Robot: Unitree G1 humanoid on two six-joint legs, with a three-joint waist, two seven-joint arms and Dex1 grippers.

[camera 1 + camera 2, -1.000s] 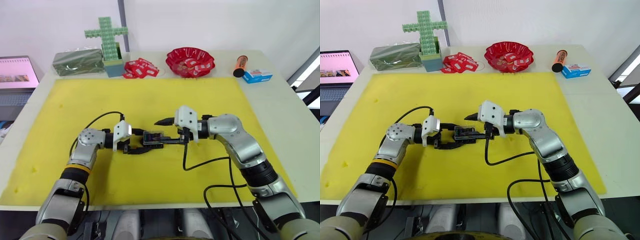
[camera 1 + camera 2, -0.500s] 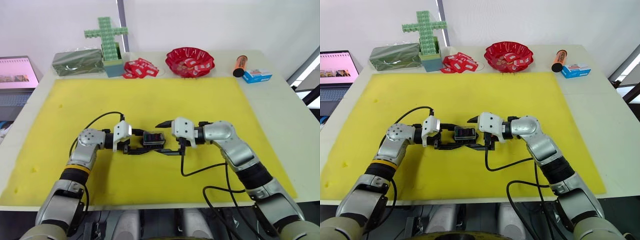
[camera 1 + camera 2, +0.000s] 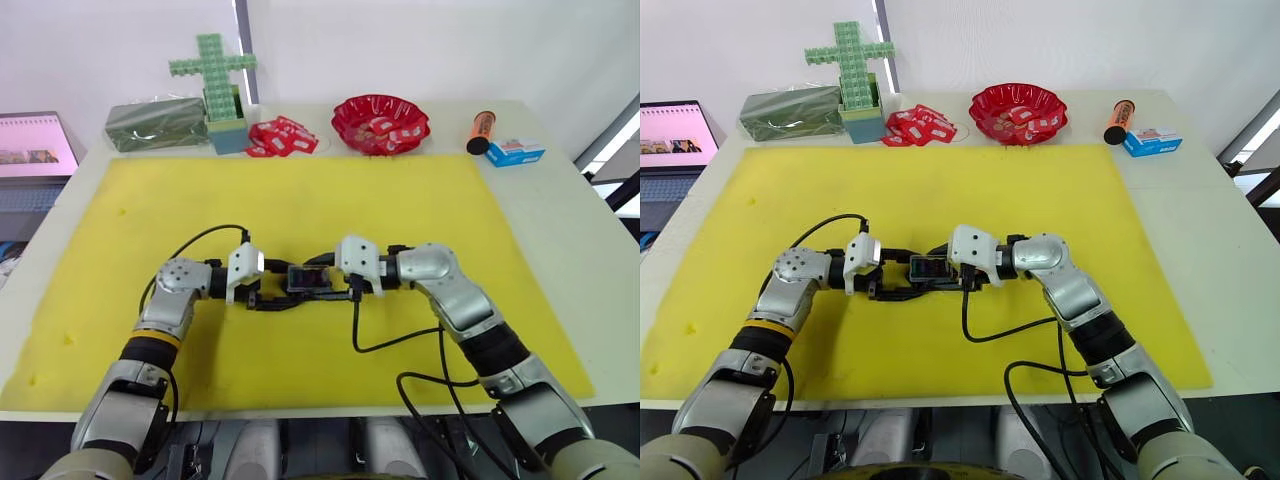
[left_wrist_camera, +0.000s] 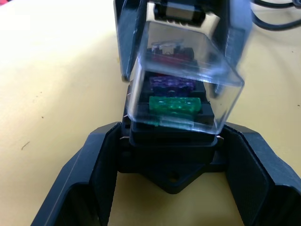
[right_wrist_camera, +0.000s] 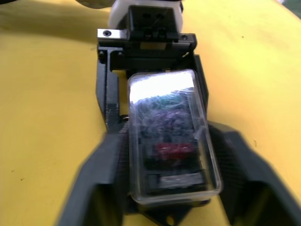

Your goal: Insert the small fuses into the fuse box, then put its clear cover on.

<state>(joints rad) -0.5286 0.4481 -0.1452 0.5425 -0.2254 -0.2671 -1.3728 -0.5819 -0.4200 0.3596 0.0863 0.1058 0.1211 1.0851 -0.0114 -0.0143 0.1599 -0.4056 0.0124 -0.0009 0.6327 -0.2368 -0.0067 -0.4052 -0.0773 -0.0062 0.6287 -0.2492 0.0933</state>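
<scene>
Yellow foam mat (image 3: 300, 200) over a pale table (image 3: 560, 210); white wall behind. Along the far edge: green block cross (image 3: 212, 66) in a teal holder, green wrapped bundle (image 3: 156, 124), loose red-white packets (image 3: 281, 137), red bowl (image 3: 380, 122) with more packets, orange tube (image 3: 481, 131), blue-white carton (image 3: 515, 152). Laptop screen (image 3: 35, 145) cut off at the left margin.

Mid-mat: fuse box (image 4: 169, 141) between both grippers, visible between the white wrist housings in the head views. Left gripper (image 4: 171, 157) clamped on the near end of the black block, one finger against each side wall. Right gripper (image 5: 164, 188) closed on the far end, fingers flanking box and cover; from the left wrist view, right fingers holding the cover's far end.

Clear cover (image 4: 186, 77) over the box top, tilted: lifted at the end nearer the right gripper, not seated flush. Strong glare on the cover (image 5: 162, 87) in the right wrist view.

Through the plastic: green fuse (image 4: 175, 104), purplish fuse (image 4: 171, 84), red fuse (image 5: 175, 149) seated in a row. Fourth slot blurred; pale shape there, identity not resolvable.
</scene>
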